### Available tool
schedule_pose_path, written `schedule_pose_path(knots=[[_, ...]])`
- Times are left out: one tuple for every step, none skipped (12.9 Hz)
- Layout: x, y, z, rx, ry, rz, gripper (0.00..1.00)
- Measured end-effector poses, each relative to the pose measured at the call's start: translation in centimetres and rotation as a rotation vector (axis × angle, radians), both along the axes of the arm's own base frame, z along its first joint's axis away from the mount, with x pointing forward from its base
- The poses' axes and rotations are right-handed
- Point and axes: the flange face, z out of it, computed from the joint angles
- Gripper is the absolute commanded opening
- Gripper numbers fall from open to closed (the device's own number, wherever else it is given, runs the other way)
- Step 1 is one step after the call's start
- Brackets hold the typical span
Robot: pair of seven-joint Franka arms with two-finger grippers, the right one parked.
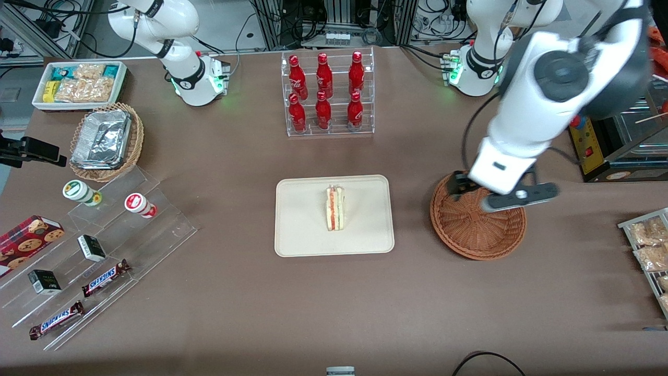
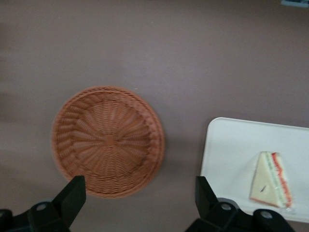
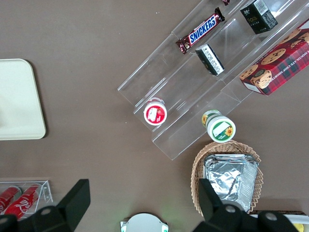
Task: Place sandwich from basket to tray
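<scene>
Although the small triangular white-bread sandwich (image 1: 335, 208) already lies near the middle of the flat cream rectangular tray (image 1: 297, 240) at the front view's centre, we judge it soft and light, best pinched gently across its bread faces. Our gripper (image 2: 137, 200) hangs empty with fingers spread above the round reddish-brown wicker basket (image 1: 477, 237), which holds nothing, at that view's centre right.
</scene>
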Motion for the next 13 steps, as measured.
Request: schedule_pose_path(knots=[[-0.2, 1.7, 1.0, 0.010, 0.009, -0.023, 1.00], [-0.5, 3.3, 1.9, 0.013, 0.019, -0.044, 1.00], [-0.9, 4.9, 2.7, 0.007, 0.033, -0.069, 1.00], [-1.3, 6.8, 3.6, 0.003, 0.051, -0.099, 1.00], [-1.7, 8.7, 4.4, 0.002, 0.064, -0.124, 1.00], [-2.0, 10.6, 5.0, 0.001, 0.075, -0.148, 1.00], [-2.3, 11.9, 5.4, 0.002, 0.082, -0.167, 1.00], [-2.5, 12.8, 5.8, 0.003, 0.083, -0.174, 1.00], [-2.5, 13.6, 6.0, 0.003, 0.083, -0.173, 1.00], [-2.6, 14.5, 6.3, 0.003, 0.079, -0.170, 1.00], [-2.7, 15.3, 6.6, 0.003, 0.073, -0.165, 1.00], [-3.0, 15.9, 7.1, 0.003, 0.069, -0.161, 1.00], [-3.3, 16.4, 7.5, 0.003, 0.068, -0.164, 1.00]])
